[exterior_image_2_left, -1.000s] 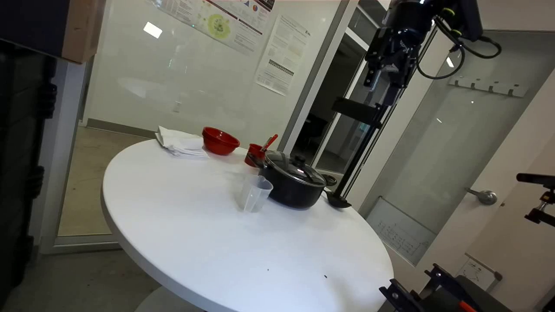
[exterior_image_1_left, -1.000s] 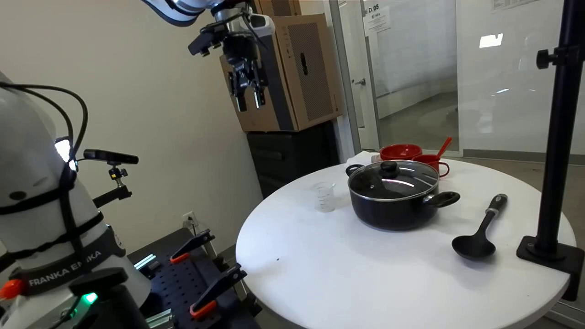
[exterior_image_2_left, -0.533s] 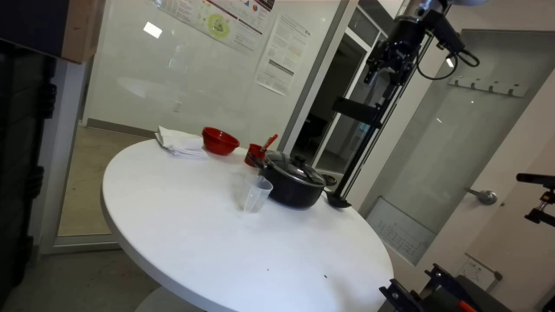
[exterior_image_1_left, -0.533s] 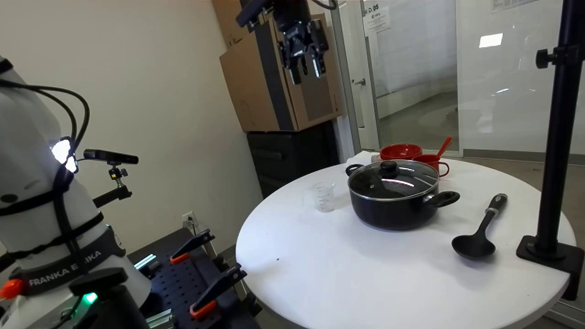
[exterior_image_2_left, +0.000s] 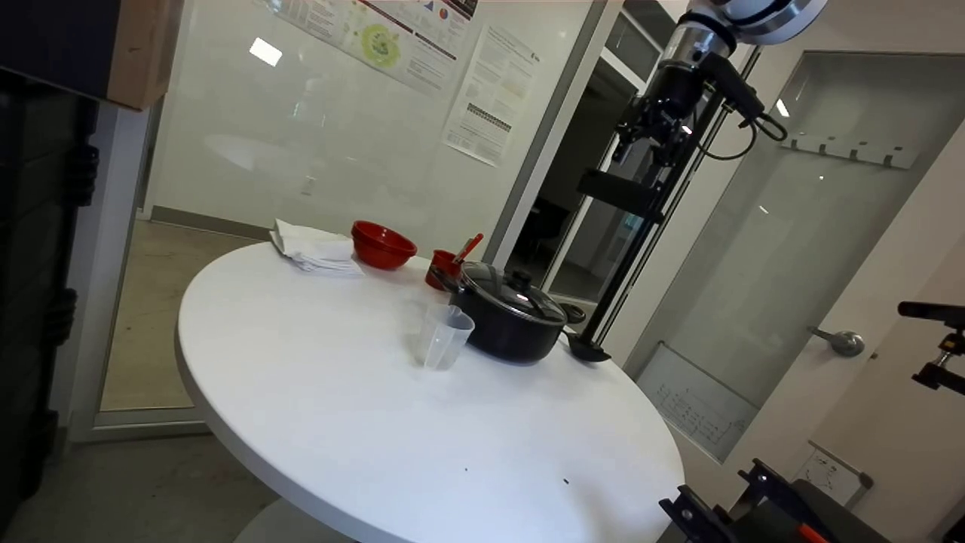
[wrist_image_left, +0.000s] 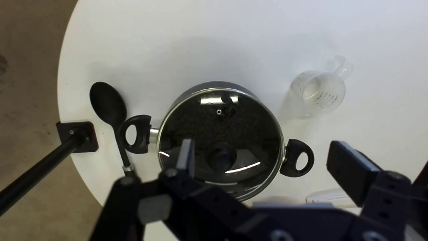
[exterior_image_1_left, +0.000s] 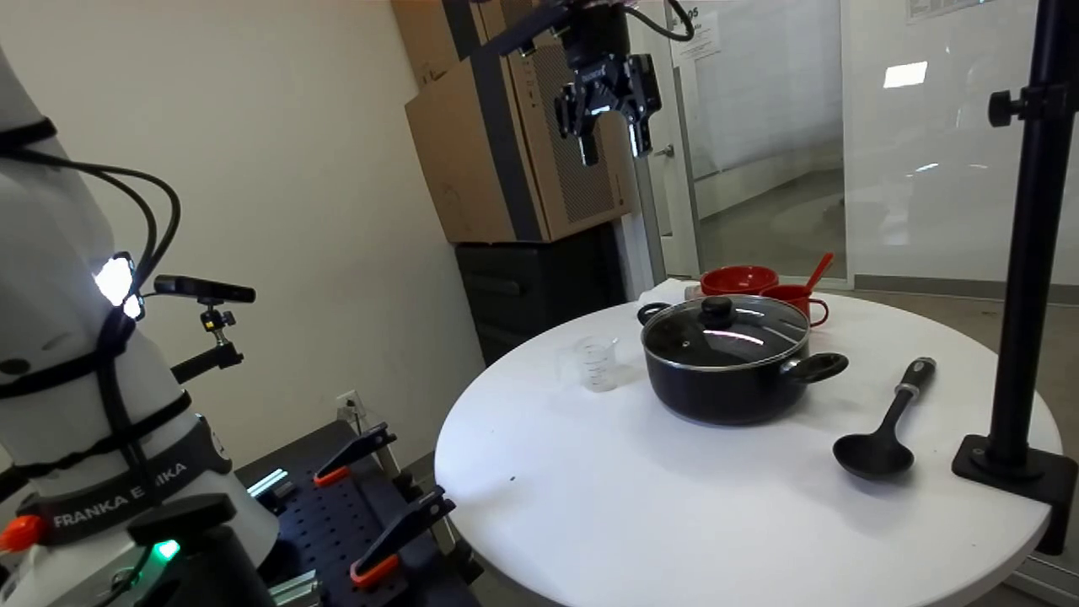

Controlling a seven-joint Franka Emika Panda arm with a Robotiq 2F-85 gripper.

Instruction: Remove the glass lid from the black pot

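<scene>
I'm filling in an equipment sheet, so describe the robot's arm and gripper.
The arm is white and rounded, wrapped in black straps, with black cables running along it. A dark band low on it carries pale lettering, FRANKA EMIKA, partly covered by a cable. The gripper is black, with two angular, jointed fingers, partly grey at the ends.

Posters (exterior_image_2_left: 492, 96) hang on a glossy wall (exterior_image_2_left: 339, 158); a cardboard box (exterior_image_1_left: 548, 181) sits atop a black cabinet (exterior_image_1_left: 539, 278); the round table (exterior_image_1_left: 624, 506) is white.
</scene>
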